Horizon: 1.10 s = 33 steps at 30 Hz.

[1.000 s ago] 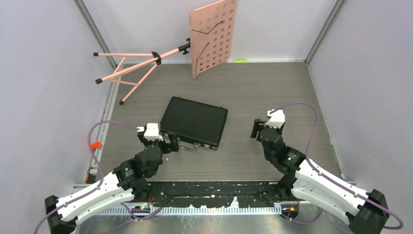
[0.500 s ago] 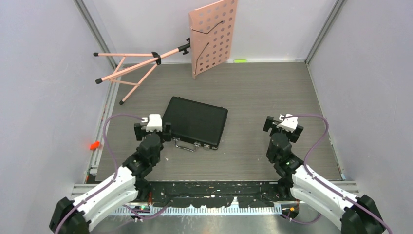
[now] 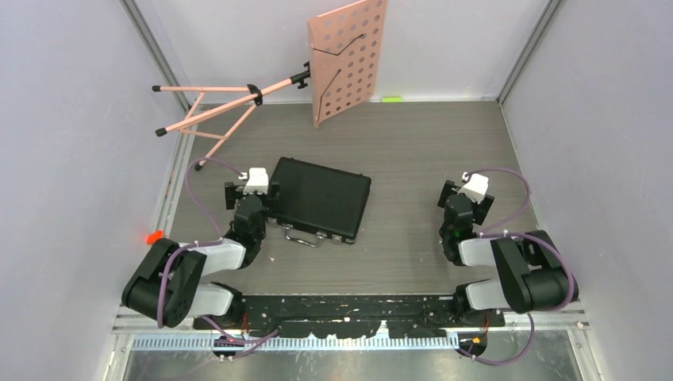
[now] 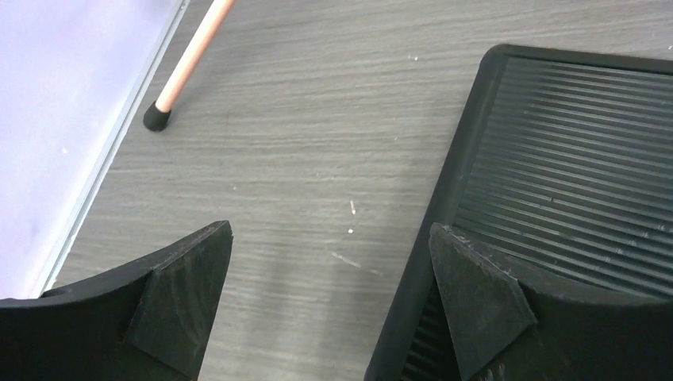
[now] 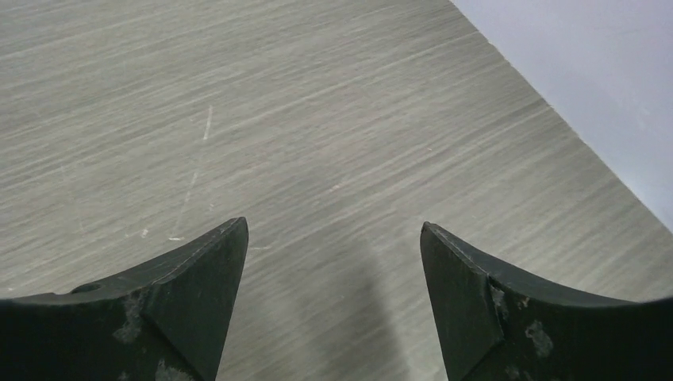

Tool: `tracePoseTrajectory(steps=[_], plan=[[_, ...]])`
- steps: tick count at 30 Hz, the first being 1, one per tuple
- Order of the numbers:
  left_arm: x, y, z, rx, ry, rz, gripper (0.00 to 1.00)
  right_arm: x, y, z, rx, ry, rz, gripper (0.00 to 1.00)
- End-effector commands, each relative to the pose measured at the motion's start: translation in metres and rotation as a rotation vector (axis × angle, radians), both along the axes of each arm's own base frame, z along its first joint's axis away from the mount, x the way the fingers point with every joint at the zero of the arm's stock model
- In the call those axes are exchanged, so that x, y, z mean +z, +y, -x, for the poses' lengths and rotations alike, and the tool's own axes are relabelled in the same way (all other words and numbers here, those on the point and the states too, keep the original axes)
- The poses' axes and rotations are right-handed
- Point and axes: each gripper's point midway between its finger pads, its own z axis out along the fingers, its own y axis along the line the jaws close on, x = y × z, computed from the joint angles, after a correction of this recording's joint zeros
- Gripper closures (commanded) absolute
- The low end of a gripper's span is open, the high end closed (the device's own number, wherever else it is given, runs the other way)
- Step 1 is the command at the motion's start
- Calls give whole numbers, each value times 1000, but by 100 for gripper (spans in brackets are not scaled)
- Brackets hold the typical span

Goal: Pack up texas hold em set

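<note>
Left gripper (image 3: 252,193) hangs at the left edge of the poker case (image 3: 319,197), jaws wide apart and holding nothing. In the wrist view one finger sits over the ribbed lid and the other over bare table (image 3: 413,143); contact with the lid can't be made out. Right gripper (image 3: 467,195) is well apart from the case on the right, jaws also spread, with only wood grain beneath it. Both arms are folded close to their bases, which reads as standing off, not reaching. The case lies flat near mid-table, lid down, handle (image 3: 302,236) on its near edge toward the arms. That looks like packing done, or nearly so. Count: one case, one handle, two empty grippers. No chips, cards or dice in view, presumably inside. One pink music stand (image 3: 348,59) at the far wall, three legs splayed left, not part of the set.
</note>
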Motion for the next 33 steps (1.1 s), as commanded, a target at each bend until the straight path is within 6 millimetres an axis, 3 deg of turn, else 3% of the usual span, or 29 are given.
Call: tracePoseTrajectory(steps=[1, 3, 6, 8, 12, 13, 14, 15, 16, 19, 23, 24, 25, 33], plan=[[9, 1, -20, -28, -26, -2, 0, 37, 6, -34, 24, -214, -49, 17], [5, 5, -26, -38, 5, 15, 1, 33, 0, -32, -3, -253, -35, 19], [8, 12, -25, -26, -27, 28, 3, 29, 3, -35, 16, -218, -38, 4], [9, 12, -20, -33, -51, 36, 2, 25, 6, -46, 51, -173, -44, 1], [3, 1, -18, -136, -46, 18, 2, 6, 5, -53, 84, -109, -69, 0], [0, -6, -18, -184, -59, 9, 3, 12, 8, -56, 104, -143, -62, 0], [-6, -4, -18, -183, -72, 2, 3, 13, 10, -56, 113, -145, -64, 0], [0, -1, -21, -173, -139, 10, 3, 10, 12, -56, 119, -121, -72, 0], [-11, 4, -21, -154, -130, 16, 2, 7, 11, -57, 117, -109, -67, 0], [-19, 7, -28, -150, -65, 46, 3, 8, 10, -59, 111, -104, -74, 0], [-21, 12, -41, -142, -18, 79, 16, 8, 10, -60, 111, -104, -73, 0], [-22, 16, -41, -119, -18, 84, 3, 8, 9, -60, 111, -108, -73, 0], [-22, 18, -41, -104, -19, 88, 1, 8, 10, -60, 113, -110, -72, 0], [-24, 23, -46, -76, 10, 99, 0, 8, 9, -61, 112, -108, -72, 0]])
